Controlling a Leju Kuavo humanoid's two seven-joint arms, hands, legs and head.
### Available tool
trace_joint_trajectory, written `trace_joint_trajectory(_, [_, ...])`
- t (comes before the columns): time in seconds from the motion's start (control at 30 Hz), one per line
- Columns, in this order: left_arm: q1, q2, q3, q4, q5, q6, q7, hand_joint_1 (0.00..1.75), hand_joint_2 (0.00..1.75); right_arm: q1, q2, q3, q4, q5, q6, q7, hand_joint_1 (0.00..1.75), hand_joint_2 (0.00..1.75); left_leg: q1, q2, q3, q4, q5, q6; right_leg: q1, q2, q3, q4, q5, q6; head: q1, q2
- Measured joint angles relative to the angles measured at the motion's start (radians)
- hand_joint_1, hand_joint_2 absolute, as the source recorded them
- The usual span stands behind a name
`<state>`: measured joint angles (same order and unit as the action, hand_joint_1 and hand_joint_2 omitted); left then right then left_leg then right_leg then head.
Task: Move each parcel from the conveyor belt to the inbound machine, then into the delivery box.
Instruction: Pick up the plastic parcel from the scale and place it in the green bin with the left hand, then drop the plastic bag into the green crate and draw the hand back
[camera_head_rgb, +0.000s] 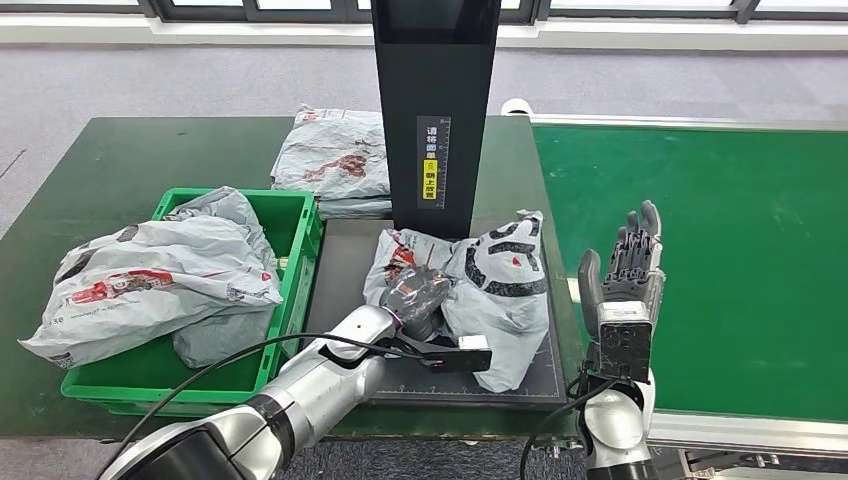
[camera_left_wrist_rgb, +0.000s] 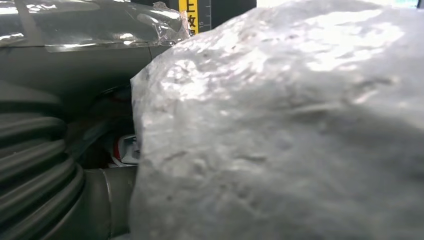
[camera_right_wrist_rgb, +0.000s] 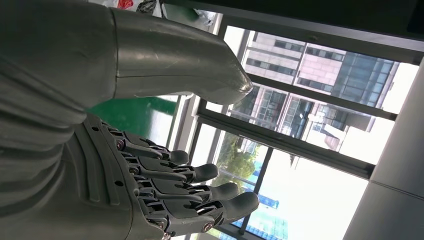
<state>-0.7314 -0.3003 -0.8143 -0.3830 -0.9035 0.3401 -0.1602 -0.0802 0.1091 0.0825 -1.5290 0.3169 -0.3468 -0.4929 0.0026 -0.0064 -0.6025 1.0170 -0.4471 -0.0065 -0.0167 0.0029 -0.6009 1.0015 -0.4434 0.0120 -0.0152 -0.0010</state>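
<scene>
Head view. The dark green desk (camera_head_rgb: 120, 160) carries, at frame centre, the inbound machine: a flat dark scanning plate (camera_head_rgb: 345, 265) under a tall black column (camera_head_rgb: 435, 100). To its right runs the bright green conveyor belt (camera_head_rgb: 700, 260); at lower left sits the green plastic delivery crate (camera_head_rgb: 295, 225), already holding grey plastic mailer bags (camera_head_rgb: 165, 270).

The crumpled grey-and-white plastic parcel (camera_head_rgb: 500, 285) lies on the plate, presumably for scanning. Its long axis runs roughly from the column's foot toward the lower edge of the frame.

The left hand (camera_head_rgb: 418, 295) rests on the parcel's left part, fingers curled into the film, apparently gripping it for transfer to the crate.

The right hand (camera_head_rgb: 625, 275) stands upright over the belt's near edge, fingers (camera_right_wrist_rgb: 200, 190) extended, holding nothing.
</scene>
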Motion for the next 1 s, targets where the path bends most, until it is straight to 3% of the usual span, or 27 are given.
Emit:
trace_joint_trajectory(0.13, [-0.001, 0.007, 0.022, -0.022, 0.003, 0.162, -0.001, 1.75, 1.75, 0.009, 0.006, -0.002, -0.004, 0.009, -0.002, 0.002, 0.00, 1.75, 0.000, 0.000, 0.000, 0.000, 0.000, 0.000, 0.000, 0.000, 0.000, 0.000, 0.000, 0.000, 0.000, 0.000])
trace_joint_trajectory(0.27, [-0.011, 0.041, 0.113, -0.116, -0.054, 0.306, 0.039, 1.75, 1.75, 0.030, 0.016, -0.012, -0.009, 0.014, -0.004, 0.007, 0.00, 1.75, 0.000, 0.000, 0.000, 0.000, 0.000, 0.000, 0.000, 0.000, 0.000, 0.000, 0.000, 0.000, 0.000, 0.000])
trace_joint_trajectory(0.5, [0.011, 0.136, 0.309, -0.348, -0.373, 0.356, 0.184, 1.75, 1.75, 0.044, 0.023, -0.038, -0.009, -0.009, -0.008, -0.013, 0.00, 1.75, 0.001, 0.001, 0.000, 0.000, 0.001, -0.001, 0.000, 0.001, 0.000, 0.001, 0.000, 0.000, 0.000, 0.000])
trace_joint_trajectory(0.73, [0.148, 0.205, 0.523, -0.652, -0.535, 0.359, 0.151, 1.75, 1.75, 0.060, 0.022, -0.051, -0.003, -0.002, -0.005, -0.010, 0.00, 1.75, 0.001, 0.001, 0.000, -0.001, 0.000, -0.002, 0.000, 0.002, -0.001, 0.001, -0.001, -0.001, 0.000, 0.000])
trace_joint_trajectory(0.8, [0.198, 0.236, 0.567, -0.748, -0.570, 0.360, 0.183, 1.75, 1.75, 0.067, 0.020, -0.051, -0.002, -0.008, -0.008, -0.010, 0.00, 1.75, 0.001, 0.002, -0.001, -0.001, 0.000, -0.002, 0.001, 0.002, -0.001, 0.001, -0.002, -0.002, 0.000, 0.000])
trace_joint_trajectory(0.87, [0.228, 0.315, 0.573, -0.811, -0.580, 0.357, 0.331, 1.75, 1.75, 0.084, 0.015, -0.051, -0.002, -0.016, -0.011, -0.010, 0.00, 1.75, 0.001, 0.003, 0.001, -0.001, -0.001, -0.003, 0.001, 0.003, -0.001, 0.001, -0.003, -0.003, 0.000, 0.000])
trace_joint_trajectory(0.97, [0.243, 0.476, 0.501, -0.825, -0.581, 0.332, 0.728, 1.75, 1.75, 0.124, 0.008, -0.052, -0.003, -0.023, -0.010, -0.010, 0.00, 1.75, 0.002, 0.006, 0.003, -0.002, -0.003, -0.005, 0.002, 0.005, -0.002, 0.002, -0.004, -0.006, 0.000, 0.000])
trace_joint_trajectory(1.0, [0.252, 0.510, 0.480, -0.821, -0.581, 0.318, 0.817, 1.75, 1.75, 0.133, 0.007, -0.052, -0.004, -0.022, -0.008, -0.008, 0.00, 1.75, 0.002, 0.005, 0.003, -0.002, -0.003, -0.005, 0.003, 0.004, -0.001, 0.002, -0.005, -0.006, 0.000, 0.000])
